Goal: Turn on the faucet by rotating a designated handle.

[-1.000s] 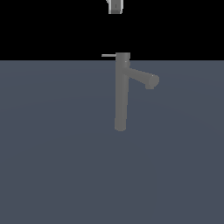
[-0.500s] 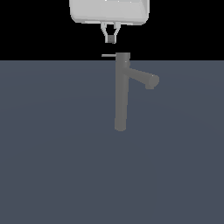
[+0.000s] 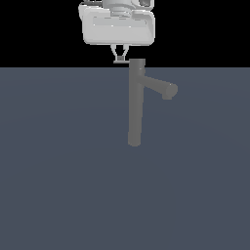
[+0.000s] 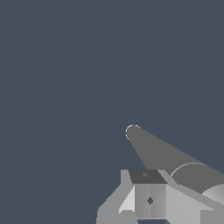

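In the exterior view the gripper (image 3: 119, 54) hangs from its pale housing at the top of the scene, just to the exterior view's left of the faucet's top. Its two fingertips converge to a narrow V right above the handle (image 3: 120, 62), the thin light-grey pin jutting sideways from the top cap. Whether the tips touch the pin, or are clenched or slightly parted, I cannot tell; nothing appears to be gripped.

To the right of the pin stands the faucet (image 3: 135, 102), a tall slim grey column rising upright from the counter (image 3: 58, 171), with its thick spout (image 3: 158, 88) angling down toward the exterior view's right.

The handle looks rigid and smooth, and so slim that fingers could slip off it. My judgement is that it will swing about the column's axis with little resistance, so a sideways push near its free end, where leverage is best, may serve better than a pinch. The spout is the wrong part to touch.

The counter is a flat, plain slate-blue surface; behind it there is only black. In the wrist view the faucet column (image 4: 153, 148) tapers away toward the counter, partly behind the gripper's fingers (image 4: 149, 199)
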Available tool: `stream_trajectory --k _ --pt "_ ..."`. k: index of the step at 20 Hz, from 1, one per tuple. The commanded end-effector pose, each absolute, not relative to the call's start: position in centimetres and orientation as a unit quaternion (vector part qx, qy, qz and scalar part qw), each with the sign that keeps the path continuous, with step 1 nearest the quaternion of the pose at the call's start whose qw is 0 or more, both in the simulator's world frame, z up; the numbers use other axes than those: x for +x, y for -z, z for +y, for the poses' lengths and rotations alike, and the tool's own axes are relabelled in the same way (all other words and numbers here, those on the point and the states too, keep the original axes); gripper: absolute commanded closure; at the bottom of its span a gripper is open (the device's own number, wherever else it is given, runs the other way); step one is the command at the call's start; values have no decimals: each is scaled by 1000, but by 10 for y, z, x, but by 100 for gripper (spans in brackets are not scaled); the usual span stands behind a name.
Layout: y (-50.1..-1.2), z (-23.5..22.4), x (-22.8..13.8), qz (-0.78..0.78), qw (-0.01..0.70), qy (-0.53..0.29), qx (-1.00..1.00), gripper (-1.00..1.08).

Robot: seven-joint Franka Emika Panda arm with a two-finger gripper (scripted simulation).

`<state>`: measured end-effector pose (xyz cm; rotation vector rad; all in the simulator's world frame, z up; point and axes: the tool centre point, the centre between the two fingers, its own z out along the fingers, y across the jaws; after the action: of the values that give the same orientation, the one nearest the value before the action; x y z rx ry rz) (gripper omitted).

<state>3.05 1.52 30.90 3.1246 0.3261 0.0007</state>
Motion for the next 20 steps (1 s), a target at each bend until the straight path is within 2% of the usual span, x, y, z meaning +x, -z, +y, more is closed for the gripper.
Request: stream_trajectory --k 1,12,20 --pt "-305 17 39 107 0 0 994 108" --pt "-300 19 48 111 0 0 994 108" --pt "-300 20 24 111 0 0 994 108"
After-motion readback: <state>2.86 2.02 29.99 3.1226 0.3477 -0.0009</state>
